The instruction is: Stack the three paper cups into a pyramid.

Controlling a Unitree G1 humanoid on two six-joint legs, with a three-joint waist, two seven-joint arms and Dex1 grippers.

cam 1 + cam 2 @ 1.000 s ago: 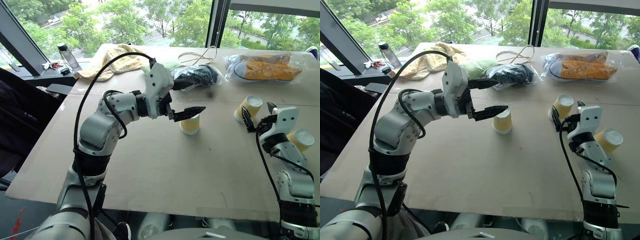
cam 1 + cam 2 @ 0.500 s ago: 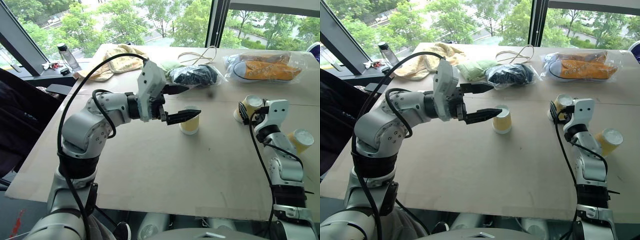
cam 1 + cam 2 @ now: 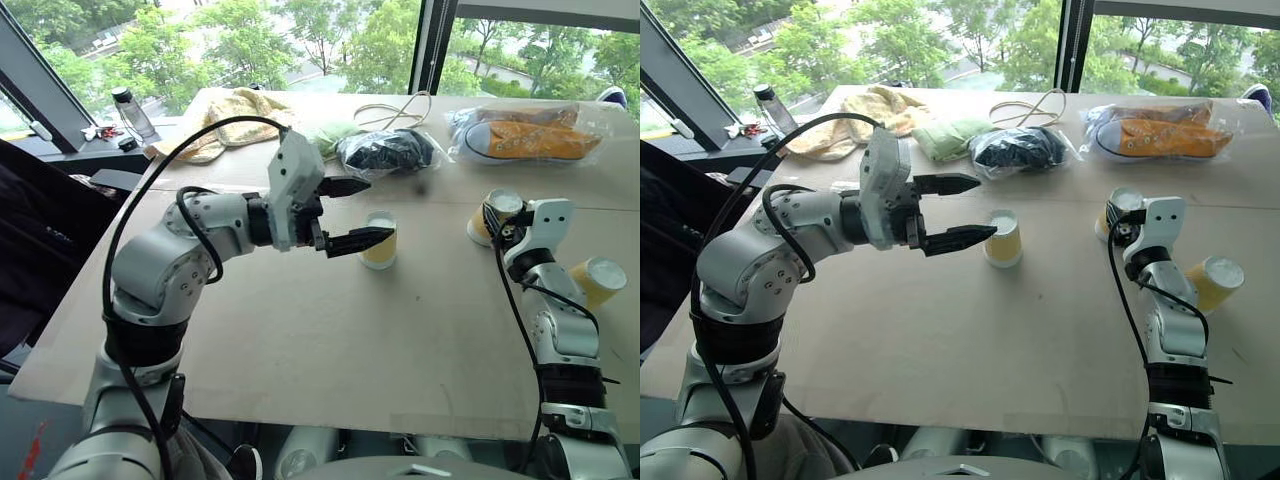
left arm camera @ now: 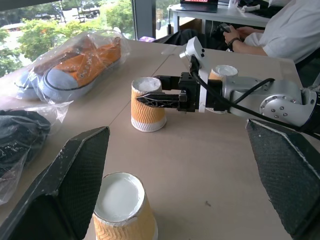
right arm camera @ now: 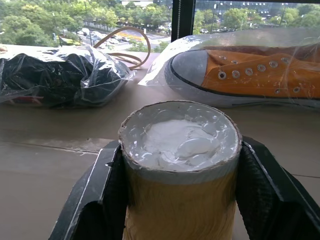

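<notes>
Three yellow paper cups stand upside down on the brown table [image 3: 330, 340]. The middle cup [image 3: 380, 241] stands alone. My left gripper [image 3: 986, 206] hovers open just left of it, fingers level, nothing between them. At the right, my right gripper [image 3: 497, 222] is shut on the second cup [image 5: 179, 150], one finger [image 5: 100, 200] pressed against each side; the left wrist view shows this cup [image 4: 147, 112] in the grip too. The third cup [image 3: 598, 281] sits apart, right of my right forearm. No cup rests on another.
Along the table's far side lie bagged orange shoes [image 3: 530, 135], a black bundle in plastic [image 3: 390, 150], a cable [image 3: 400, 108] and a yellow towel [image 3: 235, 125]. A bottle [image 3: 135, 110] stands on the ledge at the left. A seated person [image 4: 280, 30] is beyond the table.
My right gripper has reached forward and shut on the right-hand cup. The left gripper has drawn back a little to the left, off the middle cup, still open.
</notes>
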